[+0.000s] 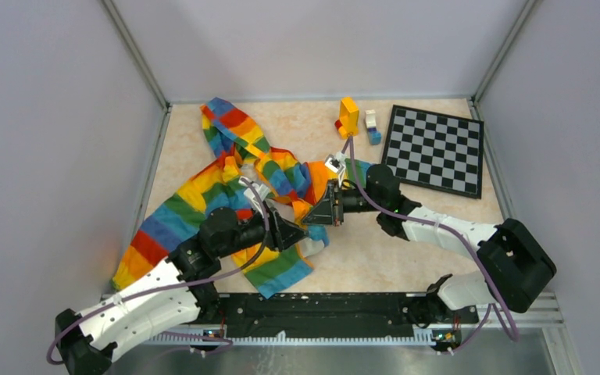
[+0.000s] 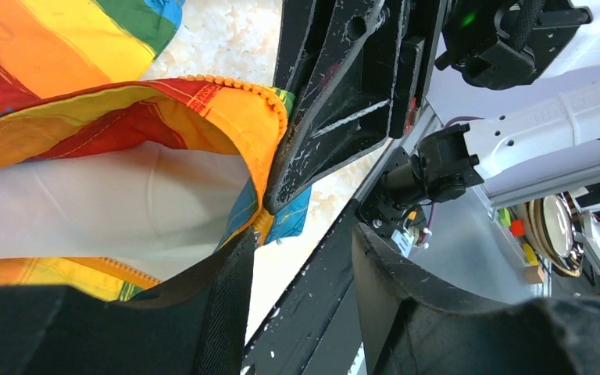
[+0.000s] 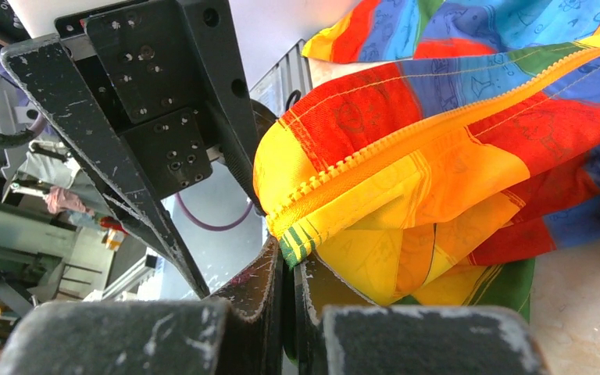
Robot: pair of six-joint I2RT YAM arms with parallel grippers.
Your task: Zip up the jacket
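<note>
Corner of jacket (image 3: 437, 156) half-hidden in right gripper (image 3: 289, 256)

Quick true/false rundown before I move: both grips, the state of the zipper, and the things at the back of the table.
1. The right gripper is shut on the jacket at its hem, right beside the zipper teeth. True.
2. The left gripper is clamped on the fabric too. False: its fingers stand apart, with the cloth only at one fingertip.
3. The jacket is zipped up. False: the front hangs open, the white lining shows, and the teeth are unjoined.
4. The chessboard lies at the far right of the table, apart from the jacket. True.
5. The yellow block stands on the chessboard. False: it stands on the table, left of the board.
</note>
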